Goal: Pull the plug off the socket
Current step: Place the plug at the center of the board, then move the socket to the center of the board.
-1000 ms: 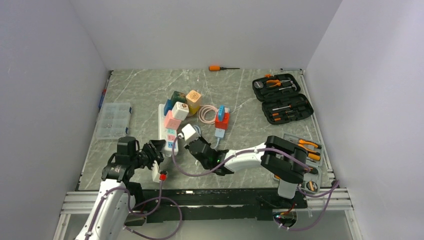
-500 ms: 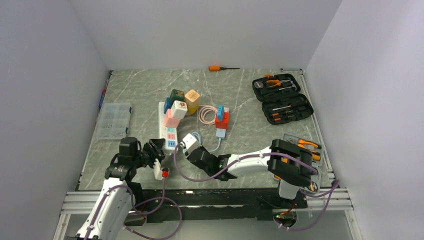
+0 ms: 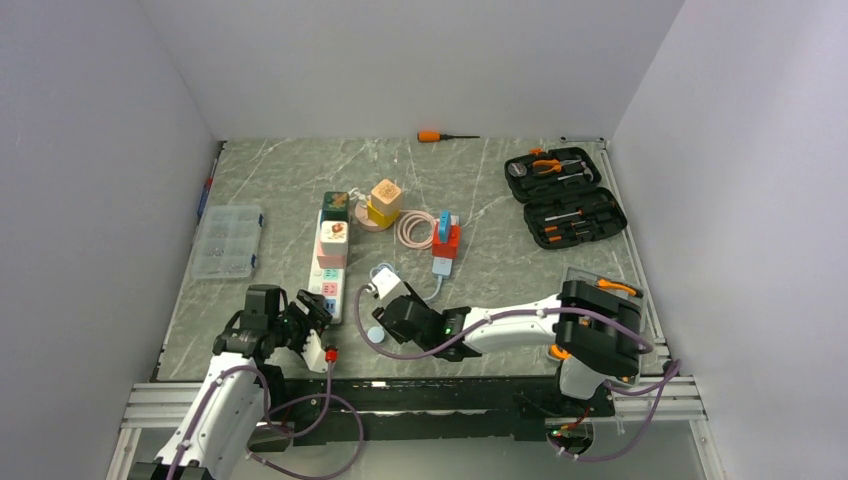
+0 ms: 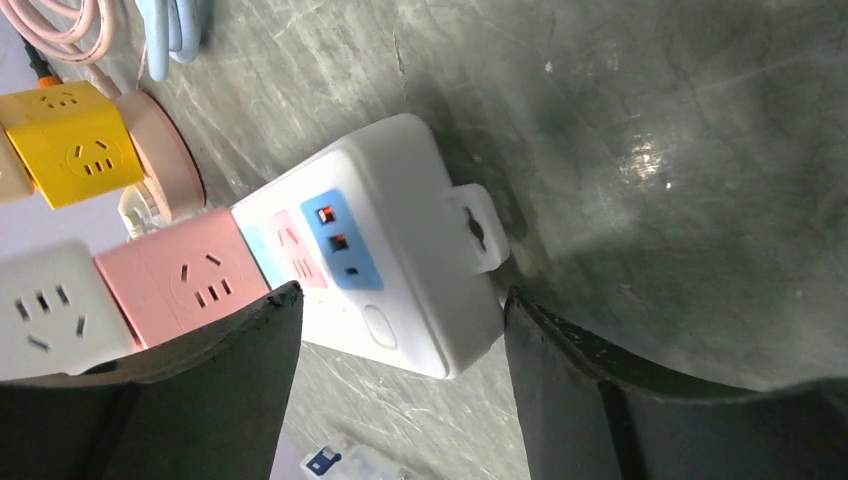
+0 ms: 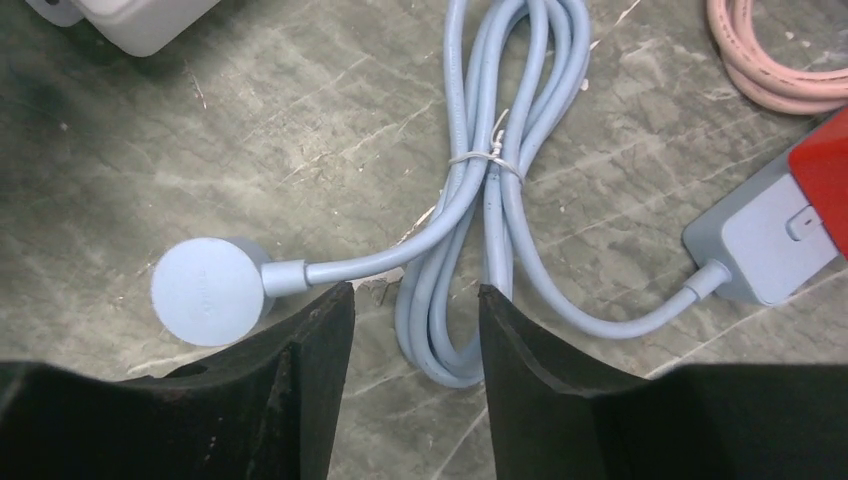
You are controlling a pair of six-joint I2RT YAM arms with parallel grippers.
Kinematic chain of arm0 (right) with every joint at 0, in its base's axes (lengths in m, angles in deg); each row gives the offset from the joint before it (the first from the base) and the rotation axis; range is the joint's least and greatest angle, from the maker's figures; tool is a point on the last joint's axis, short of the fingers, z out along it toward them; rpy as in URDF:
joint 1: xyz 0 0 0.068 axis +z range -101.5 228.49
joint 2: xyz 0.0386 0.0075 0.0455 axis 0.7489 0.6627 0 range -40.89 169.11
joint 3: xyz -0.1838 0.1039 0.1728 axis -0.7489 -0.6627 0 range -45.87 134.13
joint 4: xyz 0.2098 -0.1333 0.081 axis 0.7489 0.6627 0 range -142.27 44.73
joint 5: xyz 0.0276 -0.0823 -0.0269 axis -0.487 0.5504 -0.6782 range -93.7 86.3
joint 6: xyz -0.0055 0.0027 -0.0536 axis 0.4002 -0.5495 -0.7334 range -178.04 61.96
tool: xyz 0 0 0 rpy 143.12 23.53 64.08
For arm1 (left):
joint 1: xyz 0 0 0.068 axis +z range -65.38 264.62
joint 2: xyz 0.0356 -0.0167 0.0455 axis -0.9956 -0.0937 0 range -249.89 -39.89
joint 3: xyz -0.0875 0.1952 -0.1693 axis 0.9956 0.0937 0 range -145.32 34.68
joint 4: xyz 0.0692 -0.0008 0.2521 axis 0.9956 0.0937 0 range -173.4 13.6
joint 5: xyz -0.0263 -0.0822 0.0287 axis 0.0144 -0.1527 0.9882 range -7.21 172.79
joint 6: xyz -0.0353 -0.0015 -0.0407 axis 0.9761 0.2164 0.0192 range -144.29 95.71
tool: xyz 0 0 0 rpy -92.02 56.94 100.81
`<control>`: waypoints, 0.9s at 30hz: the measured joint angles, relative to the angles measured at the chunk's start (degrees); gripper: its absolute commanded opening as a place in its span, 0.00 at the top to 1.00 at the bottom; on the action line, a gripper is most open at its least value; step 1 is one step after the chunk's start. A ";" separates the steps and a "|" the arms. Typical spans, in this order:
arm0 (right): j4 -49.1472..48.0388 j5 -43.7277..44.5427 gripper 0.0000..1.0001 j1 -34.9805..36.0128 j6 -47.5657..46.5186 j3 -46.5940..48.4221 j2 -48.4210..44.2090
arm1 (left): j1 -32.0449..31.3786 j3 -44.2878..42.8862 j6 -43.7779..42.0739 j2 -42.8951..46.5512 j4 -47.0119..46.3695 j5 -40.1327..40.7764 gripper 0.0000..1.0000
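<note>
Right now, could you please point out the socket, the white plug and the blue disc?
socket (image 4: 415,240): left wrist view, white casing beside its blue outlet.
white plug (image 3: 383,281): top external view, its upper face.
blue disc (image 5: 205,291): right wrist view, middle of its round face.

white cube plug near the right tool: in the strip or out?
Out. The white plug lies on the table beside the power strip, with a clear gap between them.

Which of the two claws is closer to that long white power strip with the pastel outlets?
The left. The left gripper straddles the near end of the long white power strip. The right gripper sits off to the strip's right, over a pale blue bundled cable.
</note>
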 measured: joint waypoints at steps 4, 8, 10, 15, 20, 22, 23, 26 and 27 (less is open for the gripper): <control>1.60 0.17 0.32 -0.37 0.07 -0.02 -2.93 | -0.04 0.00 -0.59 0.07 0.17 0.48 0.24; 3.06 -0.81 0.25 -3.96 1.01 -0.33 -8.63 | -0.02 0.00 -0.28 1.11 1.01 1.20 0.21; 3.72 -2.43 0.22 -8.02 1.95 -0.46 -12.63 | -0.02 -0.26 0.22 1.38 1.57 1.62 0.01; 6.21 -4.20 0.15 -18.97 4.68 -0.15 -21.40 | 0.00 -6.84 6.67 -0.04 7.98 2.32 0.01; 11.93 -2.40 0.04 -24.04 8.13 2.89 -21.97 | 0.00 -21.05 21.09 -6.36 16.33 1.68 0.01; 13.88 -1.33 0.02 -25.27 9.44 3.65 -21.16 | 0.00 -27.39 27.67 -9.42 18.71 1.09 0.01; 14.80 -0.98 0.01 -25.75 9.97 4.04 -20.57 | 0.00 -29.92 30.58 -10.62 19.71 0.79 0.01; 17.07 0.22 0.00 -27.41 11.82 5.05 -17.66 | 0.02 -35.28 38.34 -12.04 22.47 -0.63 0.01; 17.62 0.26 0.00 -27.89 12.37 5.05 -16.83 | 0.02 -36.37 40.50 -11.78 23.43 -1.31 0.01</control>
